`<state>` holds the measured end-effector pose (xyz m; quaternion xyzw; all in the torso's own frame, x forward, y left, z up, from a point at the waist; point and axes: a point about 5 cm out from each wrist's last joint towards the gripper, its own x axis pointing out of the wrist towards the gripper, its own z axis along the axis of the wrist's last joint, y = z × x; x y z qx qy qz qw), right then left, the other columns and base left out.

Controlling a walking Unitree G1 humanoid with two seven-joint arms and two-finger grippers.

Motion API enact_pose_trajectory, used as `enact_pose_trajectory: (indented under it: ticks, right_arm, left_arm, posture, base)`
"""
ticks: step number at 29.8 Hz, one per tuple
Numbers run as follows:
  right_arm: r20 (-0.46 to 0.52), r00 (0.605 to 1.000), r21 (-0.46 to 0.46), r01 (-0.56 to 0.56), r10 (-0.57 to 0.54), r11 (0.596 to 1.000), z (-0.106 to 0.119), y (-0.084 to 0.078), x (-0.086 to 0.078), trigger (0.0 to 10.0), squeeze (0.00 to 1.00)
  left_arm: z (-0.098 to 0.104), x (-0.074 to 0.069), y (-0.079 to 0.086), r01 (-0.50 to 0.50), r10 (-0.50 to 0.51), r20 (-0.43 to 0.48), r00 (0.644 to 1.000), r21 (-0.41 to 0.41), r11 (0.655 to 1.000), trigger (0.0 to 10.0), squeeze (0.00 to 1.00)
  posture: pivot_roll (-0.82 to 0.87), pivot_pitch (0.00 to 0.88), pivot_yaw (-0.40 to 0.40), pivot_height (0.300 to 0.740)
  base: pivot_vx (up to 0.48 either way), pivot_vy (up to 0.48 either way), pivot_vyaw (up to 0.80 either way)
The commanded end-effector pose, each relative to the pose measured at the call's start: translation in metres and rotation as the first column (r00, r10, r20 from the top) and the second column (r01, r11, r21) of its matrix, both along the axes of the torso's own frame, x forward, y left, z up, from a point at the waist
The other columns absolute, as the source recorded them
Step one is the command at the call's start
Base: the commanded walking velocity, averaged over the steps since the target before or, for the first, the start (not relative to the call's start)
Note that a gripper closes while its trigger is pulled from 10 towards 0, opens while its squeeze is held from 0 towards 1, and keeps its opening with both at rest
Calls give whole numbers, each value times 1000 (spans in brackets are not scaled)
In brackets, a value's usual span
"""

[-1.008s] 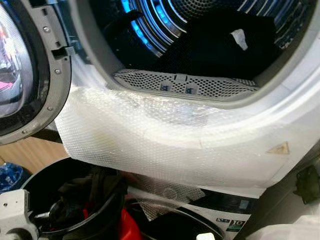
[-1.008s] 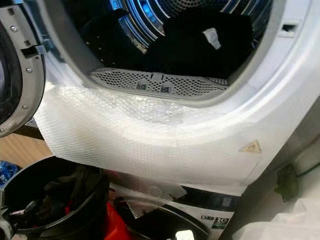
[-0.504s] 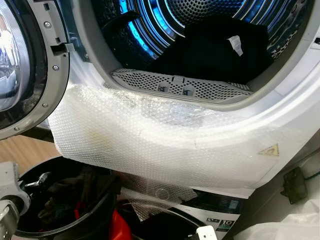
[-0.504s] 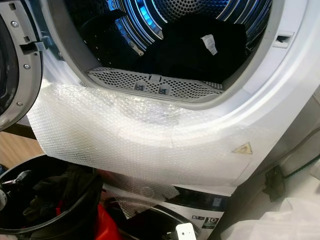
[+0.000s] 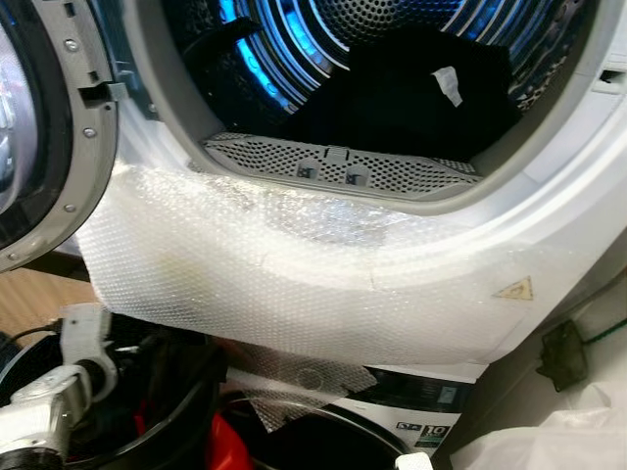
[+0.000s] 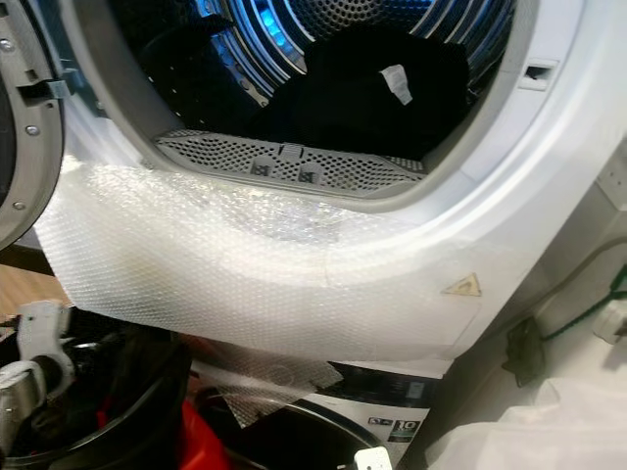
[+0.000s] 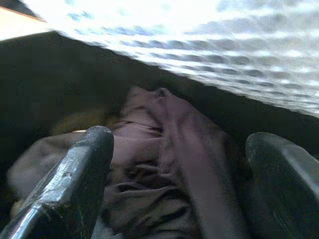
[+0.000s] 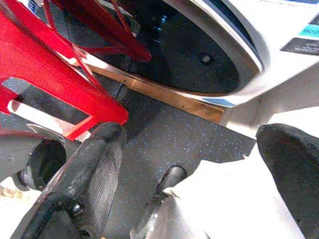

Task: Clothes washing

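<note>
Two machines stand stacked before us: an open dryer (image 5: 549, 245) above, its front draped in bubble wrap (image 5: 284, 274), and a washer (image 5: 431, 421) below on the speckled floor (image 8: 169, 144). Dark clothes (image 5: 411, 88) lie inside the blue-lit drum. At near left, our left gripper (image 7: 177, 164) hangs spread over brown clothes (image 7: 164, 149) in a black basket (image 6: 147, 411). Our right gripper (image 8: 199, 169) is spread near the floor.

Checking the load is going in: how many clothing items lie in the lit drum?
1: a black garment with a white tag at the drum's back. More may be hidden beneath.
</note>
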<state>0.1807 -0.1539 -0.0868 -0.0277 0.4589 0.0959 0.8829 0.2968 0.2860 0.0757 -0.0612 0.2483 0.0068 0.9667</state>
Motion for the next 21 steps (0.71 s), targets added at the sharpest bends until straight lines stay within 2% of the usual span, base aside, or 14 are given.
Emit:
enact_pose_trajectory:
  ticks: [1,4,10,14,15,16,17,19,21]
  right_arm:
    - [4,1000,3,11,-11,1000,-1,-1,-2,10000,0]
    - [7,999,7,31,-31,999,-1,-3,-3,10000,0]
    - [20,998,-7,54,-54,999,-1,-11,-5,10000,0]
    - [22,998,-7,60,-60,998,0,-15,-5,10000,0]
    - [26,998,-9,63,-62,998,0,-16,-4,10000,0]
    - [26,998,-9,63,-62,998,0,-16,-4,10000,0]
    - [30,997,-11,68,-67,998,1,-18,-3,10000,0]
    - [31,997,-12,69,-68,998,1,-18,-3,10000,0]
    - [38,996,-11,86,-86,996,1,-20,-2,10000,0]
  left_arm:
    - [-14,6,-19,66,-65,-51,997,30,997,10000,1000]
    - [-16,11,-25,46,-46,-55,997,-1,999,10000,1000]
    - [-23,18,-21,-67,66,-71,995,-11,998,10000,1000]
    - [-25,22,-26,-83,82,-72,994,-19,996,10000,1000]
    - [-20,24,-23,-122,122,-58,991,2,992,10000,1000]
    - [-20,24,-23,-122,122,-58,991,2,992,10000,1000]
    - [-14,27,-17,-174,174,-35,984,12,985,10000,1000]
    - [-13,27,-15,-190,190,-29,981,14,982,10000,1000]
    - [-5,26,1,-264,264,5,965,51,963,10000,1000]
  posture:
    - [132,0,-41,740]
    - [113,0,-38,740]
    - [93,0,-37,740]
    - [69,0,-41,740]
    - [61,0,-38,740]
    - [61,0,-38,740]
    - [56,0,-36,740]
    - [56,0,-36,740]
    - [50,0,-30,740]
  base:
    - [0,0,0]
    - [0,0,0]
    - [0,0,0]
    - [0,0,0]
    - [0,0,0]
    - [0,0,0]
    - [0,0,0]
    - [0,0,0]
    - [0,0,0]
